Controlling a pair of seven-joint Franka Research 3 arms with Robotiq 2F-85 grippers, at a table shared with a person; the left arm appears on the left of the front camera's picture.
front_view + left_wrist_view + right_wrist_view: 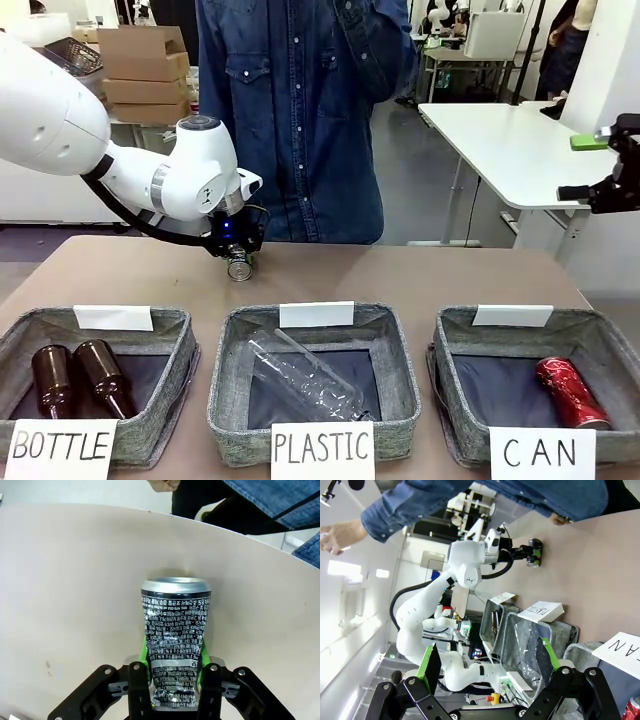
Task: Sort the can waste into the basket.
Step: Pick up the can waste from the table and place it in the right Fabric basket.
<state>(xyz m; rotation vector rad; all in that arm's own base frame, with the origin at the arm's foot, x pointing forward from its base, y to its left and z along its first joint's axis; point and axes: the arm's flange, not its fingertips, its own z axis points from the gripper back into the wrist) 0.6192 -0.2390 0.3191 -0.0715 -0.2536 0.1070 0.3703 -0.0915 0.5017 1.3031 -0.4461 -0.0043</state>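
As the front camera sees it: left gripper (240,258) low over the table (420,275), clamped on the silver can (240,269), whose round end faces the camera.
Red can (571,391): lying in the CAN basket (455,345), well apart from both grippers.
Right gripper (590,167): raised above that basket, jaws spread, nothing between them.
Left wrist view: green pads (143,651) pressed on both sides of the silver can (175,615), which reaches out past the fingertips; whether it touches the table cannot be told.
Right wrist view: fingers (544,659) wide apart, empty; red can (634,708) off to the side, in the bottom right corner.
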